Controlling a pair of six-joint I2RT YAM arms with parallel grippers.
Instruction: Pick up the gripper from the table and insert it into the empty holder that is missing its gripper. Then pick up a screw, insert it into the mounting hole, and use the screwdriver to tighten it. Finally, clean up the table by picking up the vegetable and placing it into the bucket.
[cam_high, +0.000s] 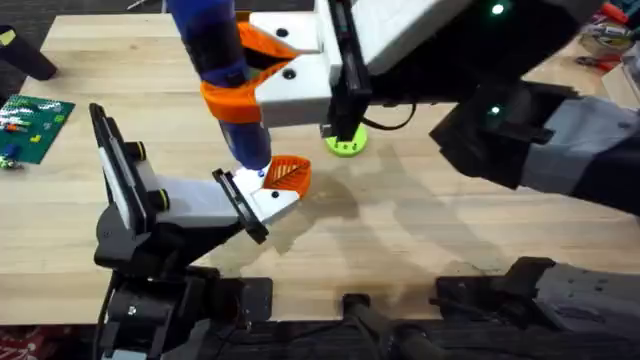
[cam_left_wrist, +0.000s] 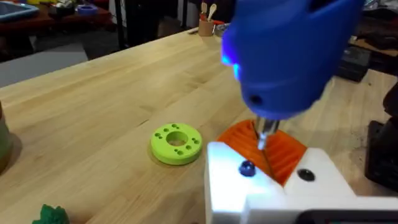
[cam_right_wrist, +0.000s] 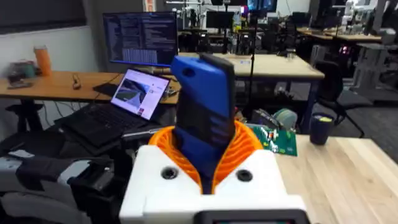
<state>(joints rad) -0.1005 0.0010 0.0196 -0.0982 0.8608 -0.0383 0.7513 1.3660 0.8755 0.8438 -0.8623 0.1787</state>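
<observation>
Holder (cam_high: 262, 196), near centre of the table (cam_high: 420, 230): white block on the left arm's tip, orange gripper (cam_high: 289, 174) seated in it, tilted up so its screw (cam_left_wrist: 247, 168) faces the tool; left hand state cannot tell. Screwdriver (cam_high: 222, 60): blue, upright, bit at the holder, apparently tightening; right hand (cam_right_wrist: 206, 163) clenched on it. Green disc (cam_high: 346, 144): farther, right. Circuit board (cam_high: 35, 122): far left.

The right hand (cam_right_wrist: 208, 163) grips the blue screwdriver (cam_right_wrist: 202, 109) upright between its orange fingers (cam_right_wrist: 245, 149).
</observation>
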